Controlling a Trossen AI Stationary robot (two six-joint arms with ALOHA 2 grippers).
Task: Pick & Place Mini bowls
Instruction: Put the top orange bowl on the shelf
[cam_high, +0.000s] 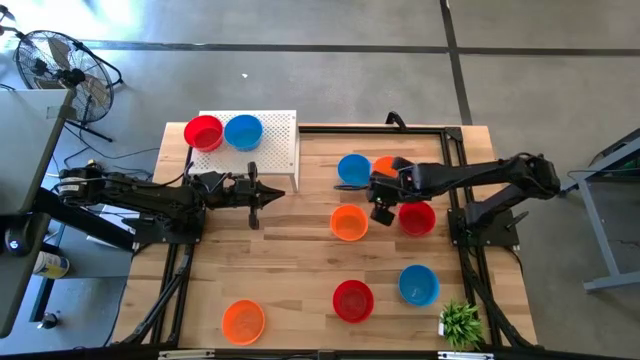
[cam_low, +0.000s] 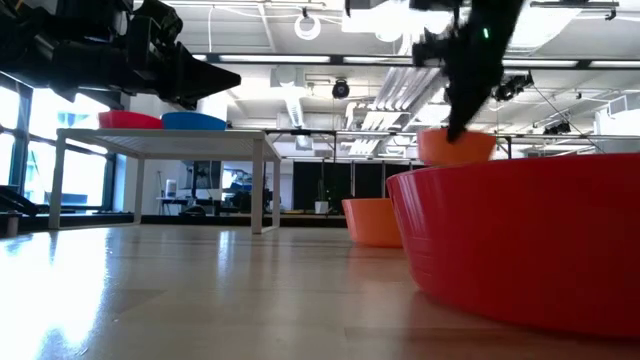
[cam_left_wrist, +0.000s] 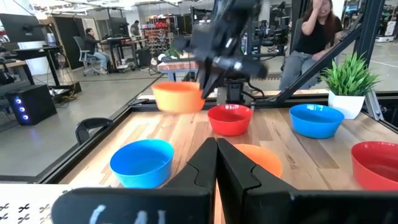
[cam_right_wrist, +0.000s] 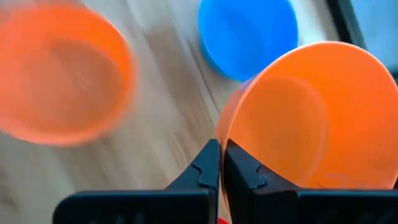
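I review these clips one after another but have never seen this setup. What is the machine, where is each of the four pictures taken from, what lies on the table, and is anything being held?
Two dark robot arms work at a wooden table. One picture looks straight down, one looks level across the tabletop, and two come from cameras on the arms' wrists. Small plastic bowls in red, blue and orange lie scattered on the wood, and a red bowl and a blue bowl sit on a white perforated stand. A small potted plant stands at a corner. The right gripper is shut on the rim of an orange bowl, lifted off the table. The left gripper is shut and empty beside the stand. People sit in the room behind.
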